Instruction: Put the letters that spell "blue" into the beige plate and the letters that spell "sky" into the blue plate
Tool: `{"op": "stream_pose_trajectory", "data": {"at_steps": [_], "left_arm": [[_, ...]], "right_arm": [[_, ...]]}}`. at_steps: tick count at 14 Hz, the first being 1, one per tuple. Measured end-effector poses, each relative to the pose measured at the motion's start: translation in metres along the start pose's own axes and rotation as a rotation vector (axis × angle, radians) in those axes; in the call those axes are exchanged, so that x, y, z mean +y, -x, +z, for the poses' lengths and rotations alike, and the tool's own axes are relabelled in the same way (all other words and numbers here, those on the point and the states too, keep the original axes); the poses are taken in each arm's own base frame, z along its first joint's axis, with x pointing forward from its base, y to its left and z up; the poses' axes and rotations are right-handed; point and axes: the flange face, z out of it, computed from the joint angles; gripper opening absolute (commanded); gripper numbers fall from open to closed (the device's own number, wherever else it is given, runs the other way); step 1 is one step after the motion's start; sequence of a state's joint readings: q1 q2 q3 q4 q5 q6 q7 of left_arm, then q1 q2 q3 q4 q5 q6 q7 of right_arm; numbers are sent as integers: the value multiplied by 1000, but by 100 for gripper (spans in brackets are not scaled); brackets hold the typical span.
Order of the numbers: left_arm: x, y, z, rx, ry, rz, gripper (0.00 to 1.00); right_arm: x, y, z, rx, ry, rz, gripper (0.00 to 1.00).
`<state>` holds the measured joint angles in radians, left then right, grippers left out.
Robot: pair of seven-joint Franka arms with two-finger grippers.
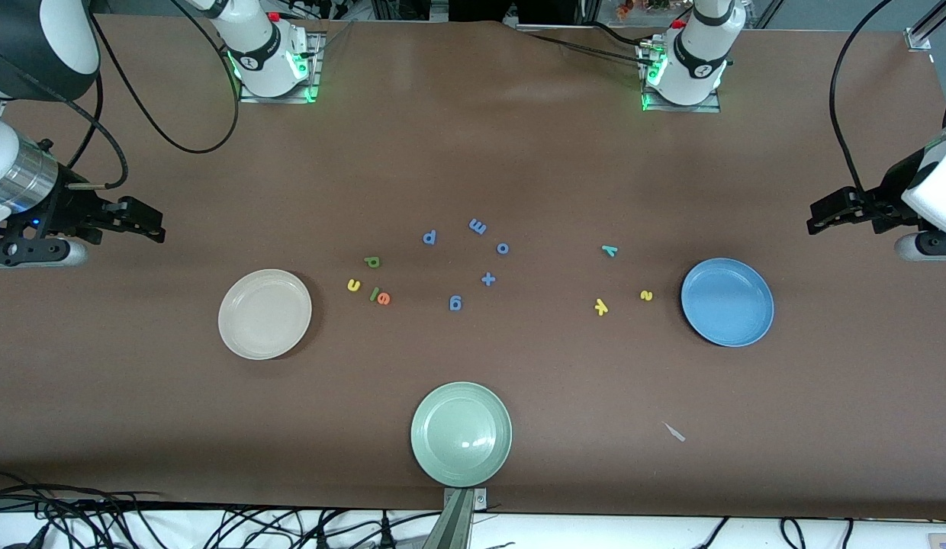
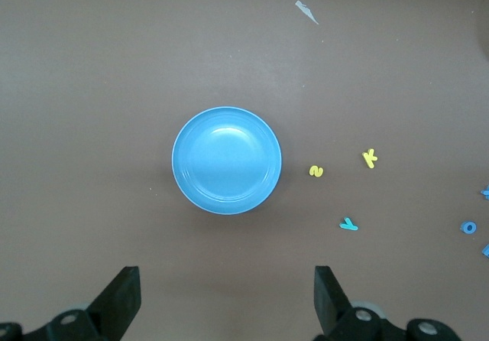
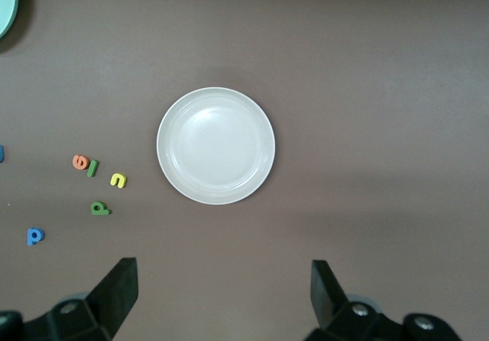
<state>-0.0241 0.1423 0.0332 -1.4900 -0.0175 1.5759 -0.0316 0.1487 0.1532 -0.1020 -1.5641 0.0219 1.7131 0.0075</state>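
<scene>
Front view: beige plate (image 1: pixel 265 313) at the right arm's end, blue plate (image 1: pixel 727 301) at the left arm's end, both bare; no letter moved in yet.
"blue" letters: b (image 1: pixel 372 261), u (image 1: pixel 354 285), l (image 1: pixel 373 293), e (image 1: pixel 383 298) clustered just beside beige plate, toward table middle; l and e touch or nearly so.
"sky" letters: s (image 1: pixel 646 295) near blue plate, k (image 1: pixel 601 306) and y (image 1: pixel 609 250) a bit farther from it.
Distractors: blue letters (image 1: pixel 477 226) and plus (image 1: pixel 488 279) mid-table; green plate (image 1: pixel 461 434) nearest the camera.
Left wrist view: left gripper (image 2: pixel 227 299) spread wide, empty, over table beside blue plate (image 2: pixel 226 160); s (image 2: pixel 316 171), k (image 2: pixel 370 157), y (image 2: pixel 348 224) well apart from each other.
Right wrist view: right gripper (image 3: pixel 224 295) spread wide, empty, over table beside beige plate (image 3: pixel 215 145); e (image 3: pixel 79 161) and l (image 3: pixel 92 168) close together.
Step, judged: first pick. Start with u or s, each clear of its neighbours. Come straight down, fingers straddling the letter. For l and e, align the fingers so only one is pinched.
</scene>
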Motion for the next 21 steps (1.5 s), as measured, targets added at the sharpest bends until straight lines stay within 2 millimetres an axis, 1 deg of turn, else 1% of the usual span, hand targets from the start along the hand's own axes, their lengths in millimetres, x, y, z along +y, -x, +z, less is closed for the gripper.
{"op": "stream_pose_trajectory", "data": {"at_steps": [6,11,14,15,17,19,21], "left_arm": [[0,0,1,-3,0,0,100],[0,-1,3,-5,0,0,100],[2,-4,11,-20,-1,0,100],[3,-8,18,-30,-2,-1,100],[4,-18,42,-48,-3,-3,100],[14,-28,78,-59,-7,-42,100],[35,-32,115,-57,-11,-85,100]], "right_arm": [[-3,-1,4,-12,0,-8,100],[-6,-1,-1,-4,0,-14,100],[-7,-2,-4,4,0,-16,100],[-7,-2,-10,15,0,-16,100],[-7,-3,-19,31,-1,-16,100],[-5,-3,-22,39,-1,-11,100],[-5,-4,-22,37,0,-12,100]]}}
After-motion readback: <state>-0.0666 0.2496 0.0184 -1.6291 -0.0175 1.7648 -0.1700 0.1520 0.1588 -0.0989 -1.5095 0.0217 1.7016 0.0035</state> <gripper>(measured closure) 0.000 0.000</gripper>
